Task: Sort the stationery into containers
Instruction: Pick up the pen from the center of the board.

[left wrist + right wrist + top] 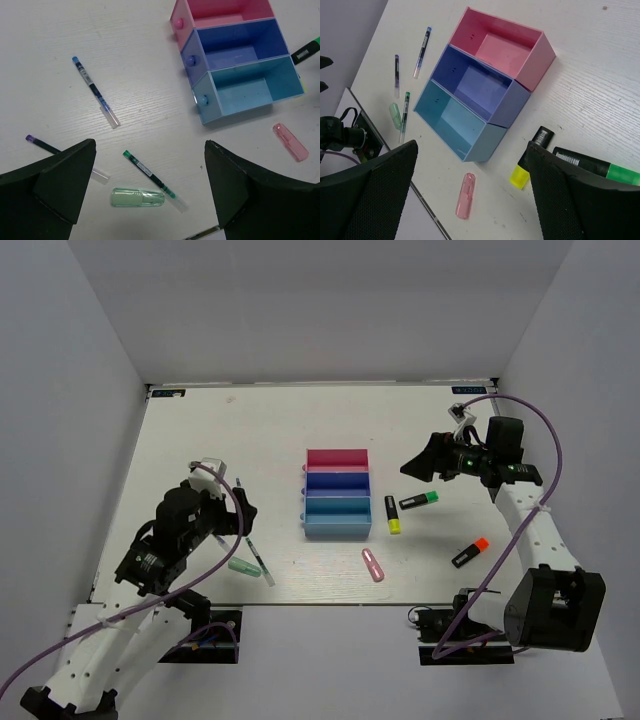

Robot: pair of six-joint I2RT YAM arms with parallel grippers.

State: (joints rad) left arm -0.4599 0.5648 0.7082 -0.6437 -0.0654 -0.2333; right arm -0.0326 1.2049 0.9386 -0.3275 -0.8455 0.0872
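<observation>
Left gripper [149,150] spread, empty, hovering over green pen [150,174] and mint stick [137,197], likely lining up a pick. Right gripper [470,146] spread, empty, near highlighters [590,167]. Trays [338,532] empty; nothing sorted.

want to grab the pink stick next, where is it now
In the top view the pink stick lies off the light blue tray's right corner, on the side toward the arm bases, with the yellow-capped highlighter behind it to the right.
</observation>
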